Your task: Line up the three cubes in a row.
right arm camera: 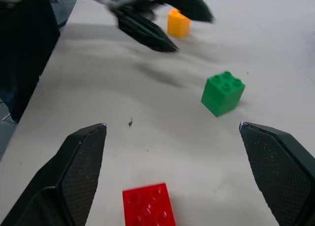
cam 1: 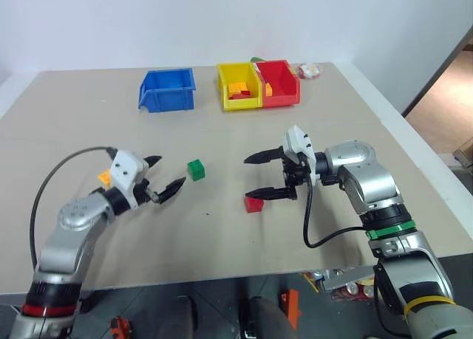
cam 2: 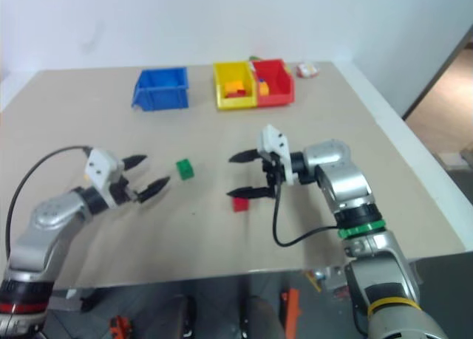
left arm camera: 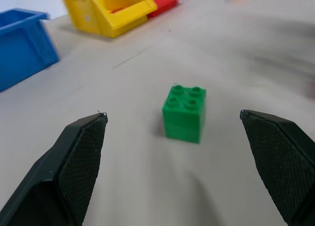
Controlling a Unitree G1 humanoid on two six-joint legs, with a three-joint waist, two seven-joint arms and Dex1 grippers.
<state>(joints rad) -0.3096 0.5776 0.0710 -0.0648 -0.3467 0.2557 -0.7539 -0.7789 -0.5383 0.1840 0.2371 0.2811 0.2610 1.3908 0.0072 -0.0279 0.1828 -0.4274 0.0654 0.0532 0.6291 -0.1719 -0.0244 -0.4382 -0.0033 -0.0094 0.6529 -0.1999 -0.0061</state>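
Observation:
The green cube (cam 1: 196, 169) stands on the tan table (cam 1: 222, 243), near its middle. My left gripper (cam 1: 168, 173) hovers just left of it, open and empty, fingers pointing at the green cube (left arm camera: 184, 113). The orange-yellow cube (cam 1: 106, 178) sits behind that hand, partly hidden. The red cube (cam 1: 254, 204) rests to the right of the green one and nearer the front edge. My right gripper (cam 1: 248, 178) hangs open above the red cube (right arm camera: 148, 206), holding nothing, pointing left toward the green cube (right arm camera: 222, 93) and orange-yellow cube (right arm camera: 178, 23).
At the back of the table stand a blue bin (cam 1: 168, 89), a yellow bin (cam 1: 238, 86) and a red bin (cam 1: 278, 82), the last two holding loose bricks. A small object (cam 1: 308, 71) lies at the back right corner. The table's right edge (cam 1: 421, 169) runs beside my right arm.

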